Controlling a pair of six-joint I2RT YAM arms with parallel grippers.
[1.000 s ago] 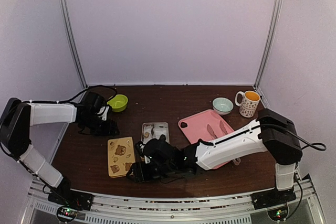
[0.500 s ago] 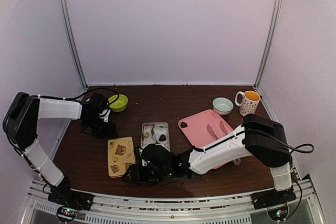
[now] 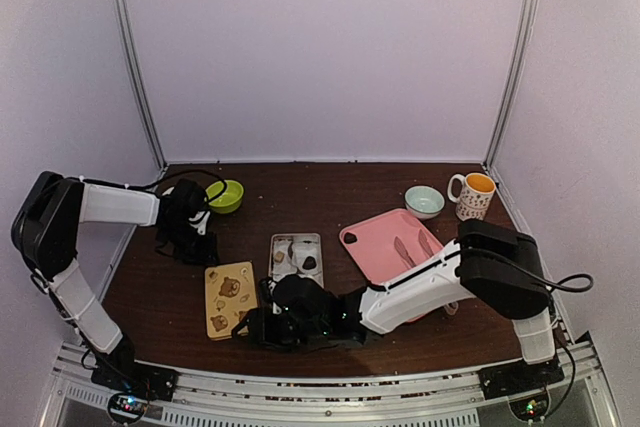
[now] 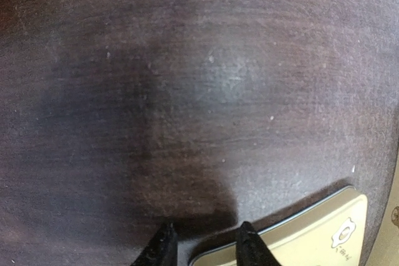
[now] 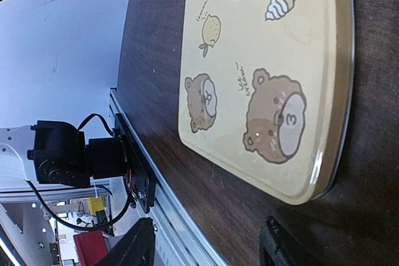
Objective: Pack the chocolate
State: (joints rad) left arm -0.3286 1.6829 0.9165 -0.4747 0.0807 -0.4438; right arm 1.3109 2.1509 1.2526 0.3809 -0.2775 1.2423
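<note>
The tan lid [image 3: 230, 297] with bear drawings lies flat at the front left. The open tin base [image 3: 296, 255] lies to its right, slightly further back, with small chocolate lumps [image 3: 309, 262] inside. The dark spot on the pink tray [image 3: 395, 257] is its handle hole. My right gripper [image 3: 250, 332] is open and low at the lid's near right corner. In the right wrist view the right gripper [image 5: 206, 250] is empty just short of the lid [image 5: 268, 73]. My left gripper [image 3: 190, 244] is open and empty over bare table behind the lid. In the left wrist view a lid corner [image 4: 312, 235] shows beside the left gripper [image 4: 204, 247].
A green bowl [image 3: 225, 195] stands at the back left. A pale bowl [image 3: 424, 201] and a mug [image 3: 472, 196] stand at the back right. Two pink utensils [image 3: 410, 247] lie on the pink tray. The table's front rail [image 5: 137, 172] is close to the lid.
My right gripper has moved down and left to the lid's near right corner. My left gripper has shifted slightly toward the front and left. The lid and tin have not moved.
</note>
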